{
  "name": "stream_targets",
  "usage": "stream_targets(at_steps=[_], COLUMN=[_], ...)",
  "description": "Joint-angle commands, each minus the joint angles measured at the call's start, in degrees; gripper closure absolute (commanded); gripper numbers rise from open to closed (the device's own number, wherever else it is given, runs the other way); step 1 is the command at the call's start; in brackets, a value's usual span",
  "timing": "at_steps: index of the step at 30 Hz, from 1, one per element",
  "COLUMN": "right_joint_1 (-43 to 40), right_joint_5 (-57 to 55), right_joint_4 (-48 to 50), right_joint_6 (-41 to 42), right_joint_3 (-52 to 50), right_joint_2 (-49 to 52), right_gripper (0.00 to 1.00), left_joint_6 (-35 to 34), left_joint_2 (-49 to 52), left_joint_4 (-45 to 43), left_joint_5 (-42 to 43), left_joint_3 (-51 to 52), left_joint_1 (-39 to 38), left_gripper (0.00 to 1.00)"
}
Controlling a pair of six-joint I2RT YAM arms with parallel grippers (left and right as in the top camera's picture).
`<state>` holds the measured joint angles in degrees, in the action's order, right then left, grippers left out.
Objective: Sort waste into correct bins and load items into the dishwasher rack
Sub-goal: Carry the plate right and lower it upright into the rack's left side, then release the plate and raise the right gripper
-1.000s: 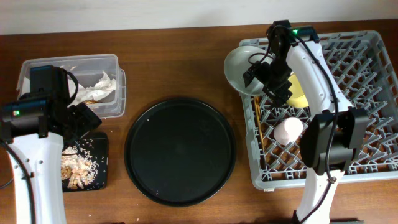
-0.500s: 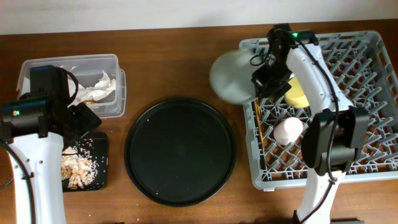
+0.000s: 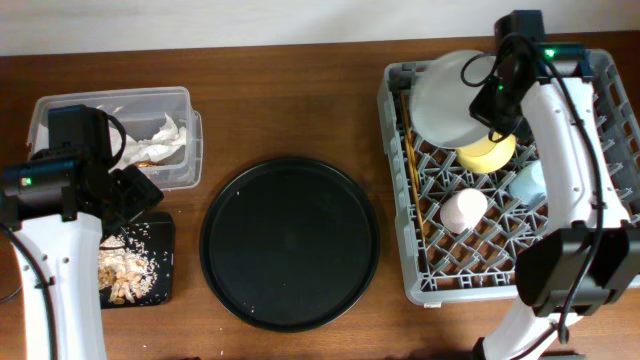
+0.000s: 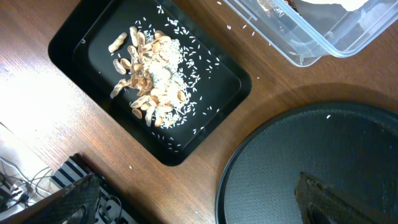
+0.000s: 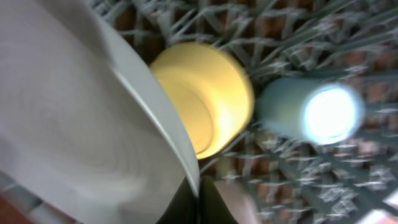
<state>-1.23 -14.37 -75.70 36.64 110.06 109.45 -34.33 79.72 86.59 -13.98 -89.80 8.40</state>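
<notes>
Right gripper [image 3: 488,102] is pinching the plate [image 3: 440,95] rim above the rack's [image 3: 420,285] top-left corner. Left gripper [image 3: 135,195] is hovering spread, well left of the rack.

**Left arm** [image 3: 55,270] and **right arm** [image 3: 565,130]: smooth white link shells, rounded in section, joined by black joint housings. Small green indicator light [image 3: 28,182] on a black housing of each arm. Thin black cables [image 3: 586,135] run alongside the white links. Large blocky black housing [image 3: 575,272] low on the right arm. **Left claw** [image 4: 199,183]: two dark fingers [image 4: 78,200] with finely textured faces. **Right claw** [image 5: 198,200]: dark, blurred, surface detail not legible.
</notes>
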Motion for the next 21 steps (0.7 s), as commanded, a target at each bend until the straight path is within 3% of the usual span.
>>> stream_targets(at_steps=[1,7,15,21], right_joint_1=[5.2,14.2,14.7,14.7], right_joint_5=[-15.1,-20.7,-30.3,-22.0], right_joint_4=[0.0,2.7,1.8,2.2], right_joint_6=[-1.3,-1.2,0.2,0.3], right_joint_3=[-0.1,-0.1,-0.1,-0.4], right_joint_2=[-1.0,2.0,2.6,3.6], right_gripper=[0.96,0.96,0.96,0.96], left_joint_6=[0.0,0.0,0.0,0.0], left_joint_2=[-0.3,-0.3,-0.3,-0.3], left_joint_4=[0.0,0.0,0.1,0.1], left_joint_5=[-0.4,-0.4,-0.4,-0.4], left_joint_3=[-0.3,-0.3,-0.3,-0.3], left_joint_1=[0.2,0.2,0.2,0.2], left_gripper=[0.01,0.01,0.01,0.01])
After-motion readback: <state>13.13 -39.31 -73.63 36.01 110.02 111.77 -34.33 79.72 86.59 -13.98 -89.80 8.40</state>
